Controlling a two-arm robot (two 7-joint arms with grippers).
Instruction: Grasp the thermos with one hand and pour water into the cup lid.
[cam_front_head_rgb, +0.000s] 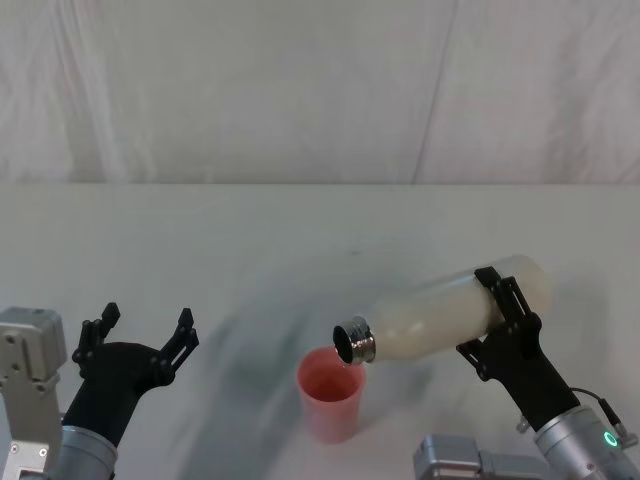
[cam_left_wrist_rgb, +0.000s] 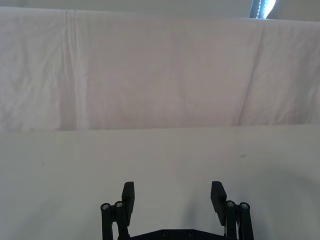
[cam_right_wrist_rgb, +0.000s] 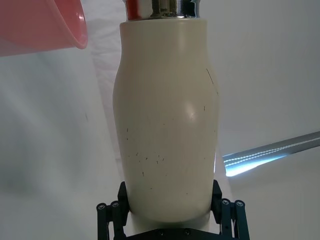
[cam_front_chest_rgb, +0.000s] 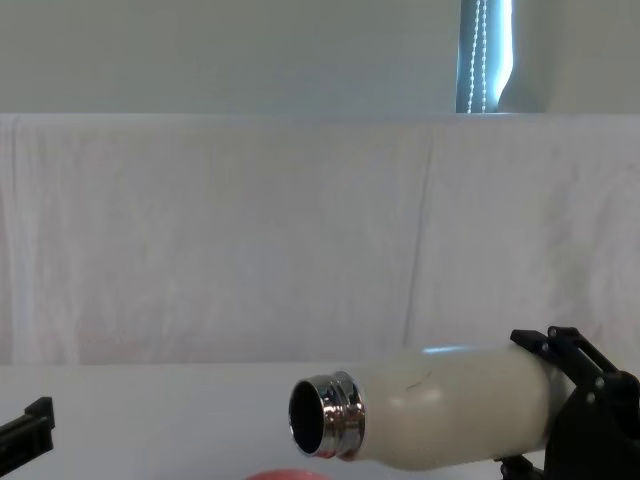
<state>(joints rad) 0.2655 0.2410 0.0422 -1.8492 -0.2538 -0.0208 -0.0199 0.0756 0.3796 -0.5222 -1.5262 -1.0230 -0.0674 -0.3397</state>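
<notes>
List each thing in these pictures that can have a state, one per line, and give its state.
thermos: uncapped, tipped nearly level, steel mouth over the cup lid, held off the table.
cup lid: upright on the table, open side up.
right gripper: jaws shut on the thermos body.
left gripper: jaws open, empty, low at the robot's left.

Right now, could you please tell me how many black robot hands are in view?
2: the open left hand hovers empty at the table's left; the right hand clamps the tilted cream-white thermos at right.
</notes>
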